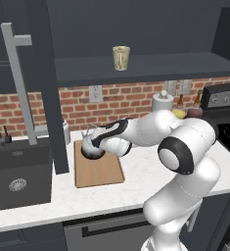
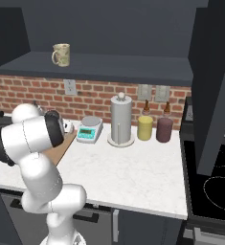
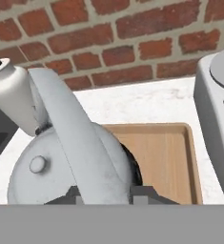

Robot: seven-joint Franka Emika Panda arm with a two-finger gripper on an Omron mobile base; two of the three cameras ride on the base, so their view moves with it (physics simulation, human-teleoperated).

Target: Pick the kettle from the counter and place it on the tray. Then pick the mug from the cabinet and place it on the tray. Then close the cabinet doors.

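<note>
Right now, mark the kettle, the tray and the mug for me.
kettle (image 1: 93, 148): left base view, on its round body.
tray (image 1: 101, 172): left base view, on its bare front half.
mug (image 2: 61, 54): right base view, on its side wall.

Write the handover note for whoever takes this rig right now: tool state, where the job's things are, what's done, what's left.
Tool: fingers straddle the handle of the squat silver-grey metal kettle; grip or release unclear.
Kettle: at the near-wall end of the light-brown wooden tray; seated or still lifted, unclear.
Beige patterned mug: on the dark cabinet shelf.
Charcoal cabinet door: open.
Left: confirm kettle release, move the mug to the tray, close doors.
</note>
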